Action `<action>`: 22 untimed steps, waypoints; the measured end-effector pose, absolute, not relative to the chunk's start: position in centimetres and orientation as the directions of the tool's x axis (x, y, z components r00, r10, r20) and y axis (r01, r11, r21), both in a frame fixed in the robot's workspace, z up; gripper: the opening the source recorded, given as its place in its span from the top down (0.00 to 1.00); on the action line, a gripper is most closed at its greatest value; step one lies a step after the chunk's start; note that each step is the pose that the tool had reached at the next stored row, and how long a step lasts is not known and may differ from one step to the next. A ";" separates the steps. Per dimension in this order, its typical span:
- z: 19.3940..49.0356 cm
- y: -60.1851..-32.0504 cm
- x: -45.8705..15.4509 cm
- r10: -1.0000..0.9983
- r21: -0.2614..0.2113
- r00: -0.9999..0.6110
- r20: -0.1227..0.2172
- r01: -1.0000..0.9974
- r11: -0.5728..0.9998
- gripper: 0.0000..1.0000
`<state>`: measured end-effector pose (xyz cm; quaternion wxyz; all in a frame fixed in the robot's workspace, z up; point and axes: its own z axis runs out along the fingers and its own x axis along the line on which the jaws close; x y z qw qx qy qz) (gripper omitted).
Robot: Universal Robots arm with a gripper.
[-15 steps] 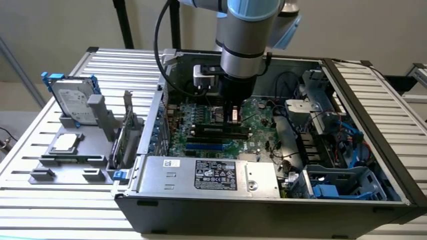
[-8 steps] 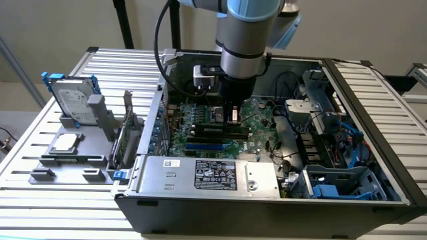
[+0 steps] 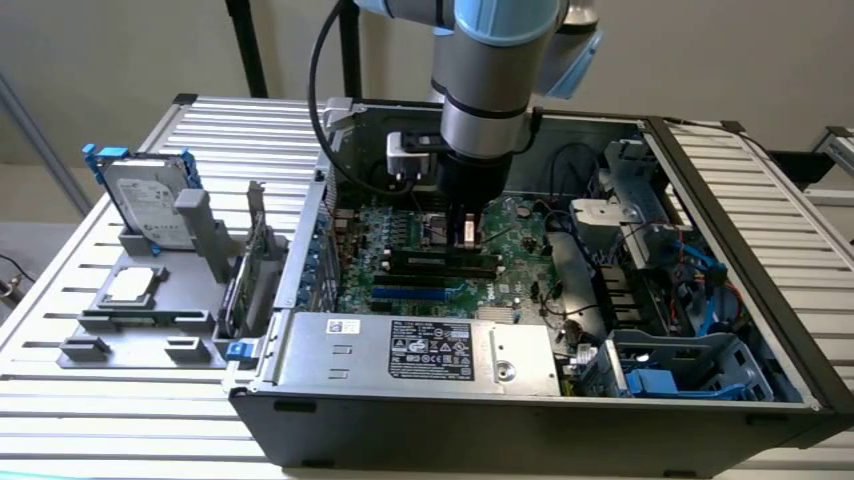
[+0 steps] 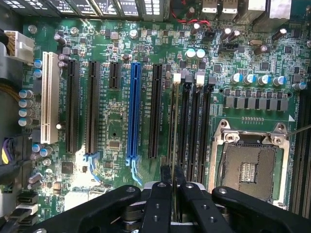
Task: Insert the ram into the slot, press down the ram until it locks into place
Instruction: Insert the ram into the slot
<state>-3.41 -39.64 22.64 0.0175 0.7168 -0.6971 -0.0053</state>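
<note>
Black claw point(image 4: 172, 182) clamped around the ram point(image 4: 174, 131), holding it edge-on right over a slot point(image 4: 178, 97); if skewed, pressing down could jam or crack the ram.

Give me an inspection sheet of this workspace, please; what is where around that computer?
Surface: slatted metal table carrying an open computer case.
Job's things: ram edge-on along a black slot; seating cannot be told.
Clutter: hard drive on a grey holder.
Grippers: gripper shut on the ram.
Cables: black cable along the arm; wires inside the case.
Surroundings: pale wall.
</note>
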 end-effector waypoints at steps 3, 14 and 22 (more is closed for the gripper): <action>22.6 -39.6 -3.4 -0.999 0.032 0.028 0.017 -0.999 -0.027 0.87; 22.5 -39.6 -3.4 -1.000 0.032 0.013 0.017 -0.999 -0.013 0.87; 22.4 -39.6 -3.4 -1.000 0.032 0.013 0.017 -0.999 -0.013 0.87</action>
